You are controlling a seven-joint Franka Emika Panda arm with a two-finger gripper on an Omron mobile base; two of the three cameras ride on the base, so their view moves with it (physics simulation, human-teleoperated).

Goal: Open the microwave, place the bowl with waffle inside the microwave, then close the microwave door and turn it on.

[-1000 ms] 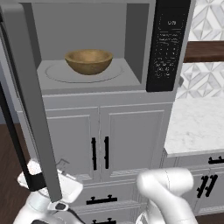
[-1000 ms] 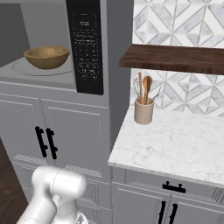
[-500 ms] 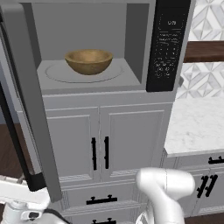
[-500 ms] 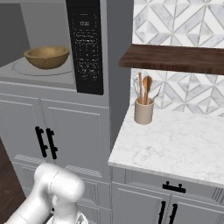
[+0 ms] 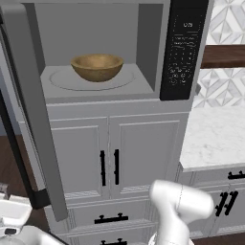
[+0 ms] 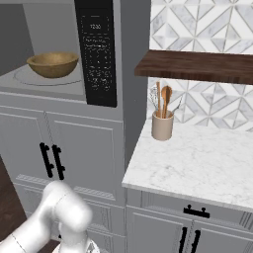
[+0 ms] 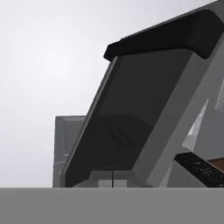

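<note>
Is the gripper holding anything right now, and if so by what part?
Nothing is held. The gripper is shut, low beside the open microwave door. The bowl with waffle sits free on the turntable inside the microwave.

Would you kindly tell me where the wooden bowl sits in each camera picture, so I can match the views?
Left base view: the bowl sits upper centre-left, on the turntable inside the open microwave.
Right base view: the bowl sits upper left, in the same cavity.
Hand view: not in it; the microwave door is seen close up.
Shared landmark: the black keypad panel, right of the bowl.
</note>
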